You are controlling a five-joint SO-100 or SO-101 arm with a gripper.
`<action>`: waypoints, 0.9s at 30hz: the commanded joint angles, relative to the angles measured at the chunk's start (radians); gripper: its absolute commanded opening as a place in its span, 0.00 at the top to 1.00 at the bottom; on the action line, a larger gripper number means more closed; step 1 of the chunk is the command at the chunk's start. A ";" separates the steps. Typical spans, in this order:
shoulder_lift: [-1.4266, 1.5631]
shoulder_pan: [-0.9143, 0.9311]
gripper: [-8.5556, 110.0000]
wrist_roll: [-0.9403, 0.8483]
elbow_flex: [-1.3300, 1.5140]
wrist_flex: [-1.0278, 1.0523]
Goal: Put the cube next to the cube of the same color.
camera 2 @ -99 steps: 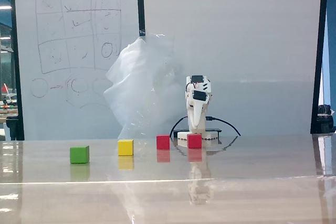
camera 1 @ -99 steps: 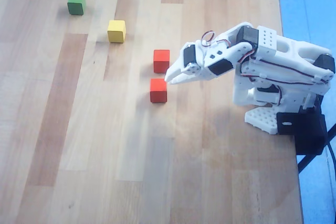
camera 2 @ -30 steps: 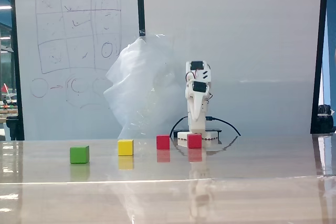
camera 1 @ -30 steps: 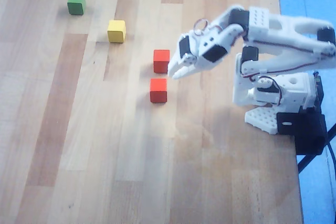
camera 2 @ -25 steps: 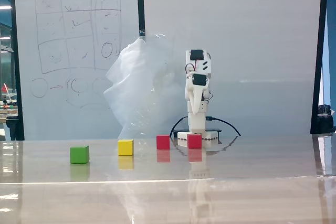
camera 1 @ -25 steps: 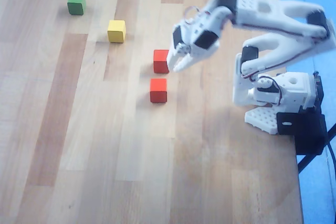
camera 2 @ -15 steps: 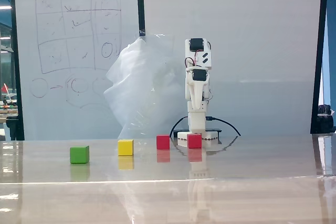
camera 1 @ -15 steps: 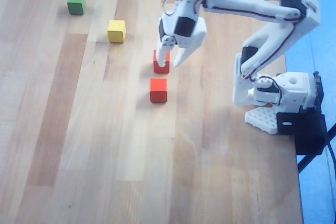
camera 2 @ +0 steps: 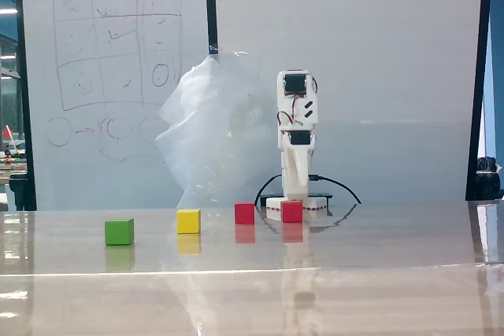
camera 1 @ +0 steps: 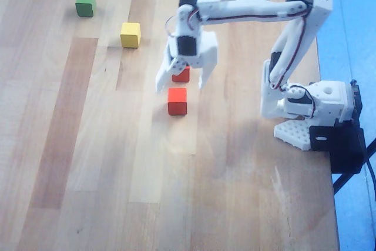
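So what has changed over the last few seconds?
The white arm unfolded from its base and swung the pincer out above one of the two small red-orange cubes, jaws now spread. Nothing was grasped; all four cubes stayed put.

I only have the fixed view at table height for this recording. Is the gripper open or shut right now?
Observer: Open. The overhead view shows the gripper with fingers spread either side of one red cube.
Operator: Is it holding that cube?
Observer: No, the fingers stand apart from it.
Operator: Where is the other red cube?
Observer: The other red cube sits just below the first in the overhead view, a small gap between them.
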 commanded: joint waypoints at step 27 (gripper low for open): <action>-0.167 0.097 0.86 0.006 0.153 -0.350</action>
